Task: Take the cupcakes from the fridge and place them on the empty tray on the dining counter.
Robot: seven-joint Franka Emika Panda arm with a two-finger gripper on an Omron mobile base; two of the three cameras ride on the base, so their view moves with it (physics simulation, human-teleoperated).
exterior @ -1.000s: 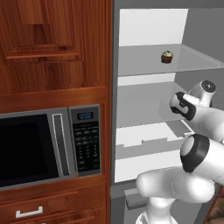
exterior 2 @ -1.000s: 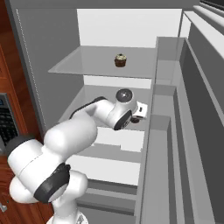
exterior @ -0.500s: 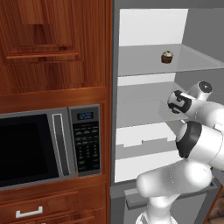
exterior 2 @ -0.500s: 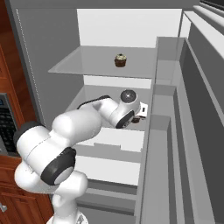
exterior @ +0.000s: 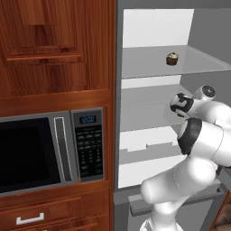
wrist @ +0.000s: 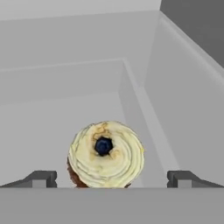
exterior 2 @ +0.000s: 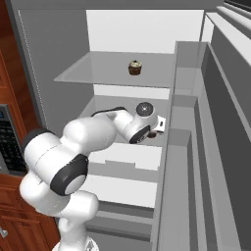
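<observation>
Inside the open fridge (exterior: 153, 27), a white robot arm (exterior 2: 93, 137) reaches onto a lower glass shelf (exterior: 149, 106), its tool (wrist: 111, 179) spread wide with one dark fingertip (wrist: 41, 178) on either side of a cupcake (wrist: 106, 154). Seen from the hand, that cupcake sits between the open jaws, touching neither; its pale swirled frosting carries a dark blue dot at the centre, and a brown base shows beneath. It rests on that lower glass shelf, close to an inner corner where the side wall meets the back.

Above, a second cupcake (exterior: 172, 58) stands alone on the upper glass shelf (exterior 2: 112, 71), well apart from the arm and around the middle of the compartment. From the right base camera the same cupcake (exterior 2: 135, 67) sits near the shelf's middle.

To the left of the fridge, a black-windowed microwave (exterior: 45, 151) is set into reddish-brown wooden cabinets (exterior: 54, 49), with a white-handled drawer (exterior: 31, 219) below it. The grey fridge door (exterior 2: 206, 147) hangs open at the right.
</observation>
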